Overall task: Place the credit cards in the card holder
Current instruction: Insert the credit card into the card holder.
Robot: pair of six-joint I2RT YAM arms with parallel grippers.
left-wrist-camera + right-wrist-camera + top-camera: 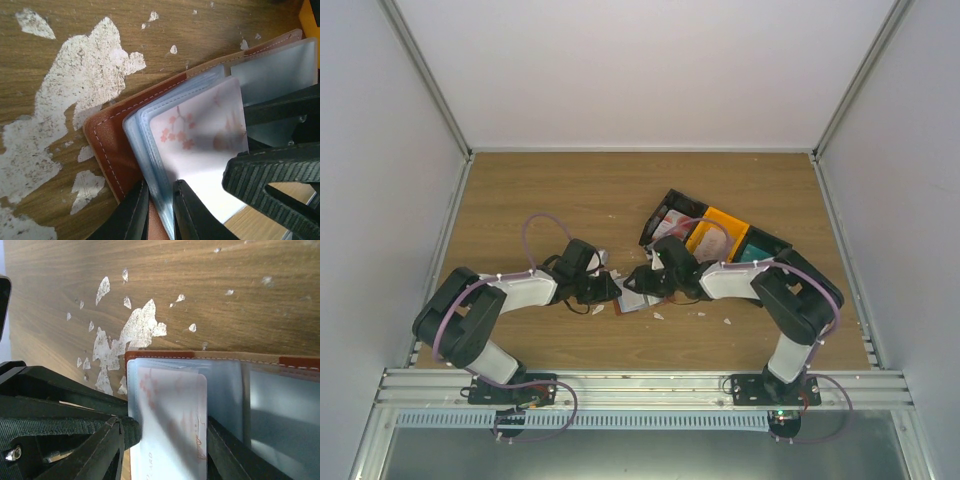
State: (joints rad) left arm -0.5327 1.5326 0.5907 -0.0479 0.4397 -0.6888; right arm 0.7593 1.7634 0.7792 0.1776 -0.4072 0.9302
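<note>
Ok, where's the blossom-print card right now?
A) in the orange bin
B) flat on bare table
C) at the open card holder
C: the blossom-print card lies on the open card holder, between the fingers of the right pincer.

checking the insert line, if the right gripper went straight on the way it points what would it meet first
Probably the wallet: the card between the right gripper's open fingers overlaps its pale sleeves, with the brown leather edge just beyond. Past that is only worn table, though depth is hard to judge.
</note>
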